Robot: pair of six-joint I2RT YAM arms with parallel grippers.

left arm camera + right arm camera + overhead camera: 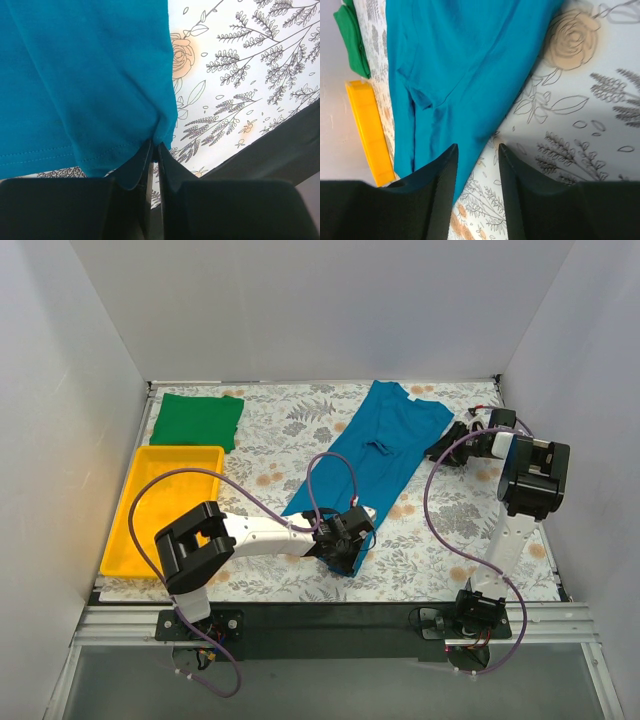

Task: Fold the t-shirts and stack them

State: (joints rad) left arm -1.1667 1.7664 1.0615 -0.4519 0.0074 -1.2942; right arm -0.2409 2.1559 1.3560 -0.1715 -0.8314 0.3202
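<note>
Finding: teal t-shirt [375, 455] lies on the worktop [440, 540] right of the yellow tray [120, 530]; green t-shirt [197, 420] sits folded just beyond the tray. The left gripper [155, 147] is clamped on the teal hem corner. The right gripper [477, 147] stands apart at the shirt edge farthest from the tray. Risk: the thin pinch slips, skewing the fold.

The left hand [352, 548] hides the teal shirt's [380, 450] near corner.

Two t-shirts are counted: one teal-blue shirt [375, 455] and one green shirt [197, 420]. One yellow tray [128, 540] is counted. Two robot arms are counted, the left arm [265, 532] and the right arm [515, 530]. Two grippers are counted, the left gripper [352, 558] and the right gripper [437, 452]. One flowered table [280, 425] is counted.
</note>
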